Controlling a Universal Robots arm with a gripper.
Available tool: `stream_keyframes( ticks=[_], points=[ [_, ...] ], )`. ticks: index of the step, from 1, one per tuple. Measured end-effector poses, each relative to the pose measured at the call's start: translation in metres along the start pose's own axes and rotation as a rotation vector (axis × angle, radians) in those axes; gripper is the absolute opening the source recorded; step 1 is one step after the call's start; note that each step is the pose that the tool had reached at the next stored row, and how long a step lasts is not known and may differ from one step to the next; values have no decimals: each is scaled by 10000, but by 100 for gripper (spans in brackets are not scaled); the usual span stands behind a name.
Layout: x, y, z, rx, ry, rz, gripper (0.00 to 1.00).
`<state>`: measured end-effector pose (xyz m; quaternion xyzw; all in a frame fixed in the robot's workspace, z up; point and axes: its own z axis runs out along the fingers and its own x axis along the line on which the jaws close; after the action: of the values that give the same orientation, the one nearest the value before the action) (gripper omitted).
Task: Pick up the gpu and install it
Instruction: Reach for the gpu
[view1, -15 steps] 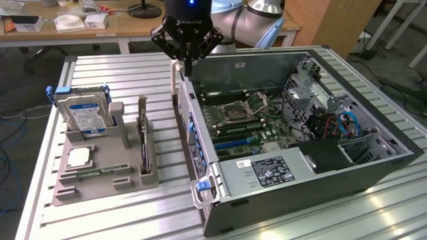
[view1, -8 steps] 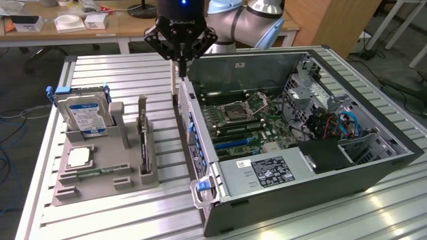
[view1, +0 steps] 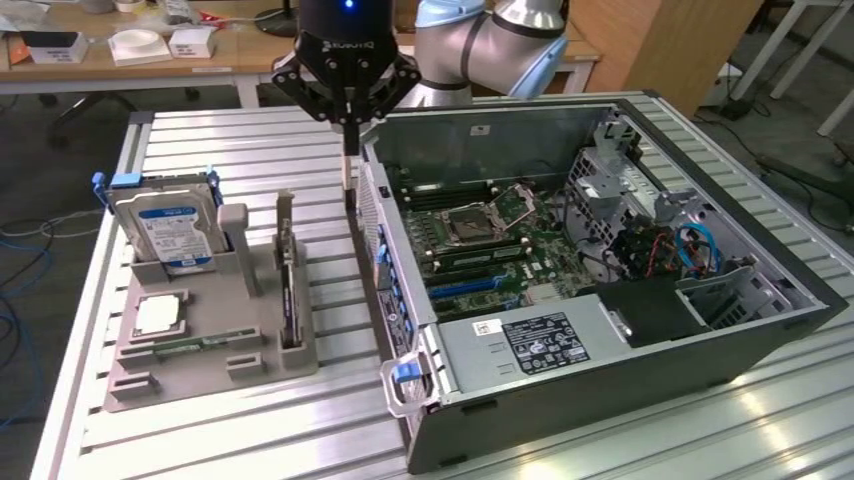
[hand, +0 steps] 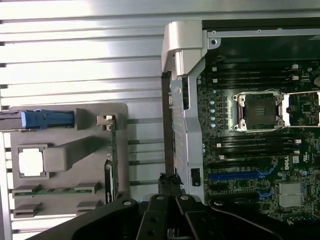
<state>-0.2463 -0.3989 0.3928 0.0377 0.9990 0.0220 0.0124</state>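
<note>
Exterior view: my end effector (view1: 351, 200) hung empty, fingers together, between holder (view1: 200, 365) and case (view1: 641, 390); gpu (view1: 286, 268) stood unpicked in the holder; I judged a grasp needed fingers parted above it

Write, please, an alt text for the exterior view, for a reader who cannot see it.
A black robot gripper, shut and empty, hangs over the slatted metal table between a grey plastic holder and an open black computer case. The thin green gpu card stands on edge in the holder, untouched.
</note>
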Motion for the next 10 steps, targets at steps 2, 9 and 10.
stream_keyframes(
  ticks=[2,9,10],
  points=[
    [26,-2,0,0,2,4,10],
    [131,-11,-1,0,8,12,10],
    [146,-12,-2,0,9,12,10]
  ],
)
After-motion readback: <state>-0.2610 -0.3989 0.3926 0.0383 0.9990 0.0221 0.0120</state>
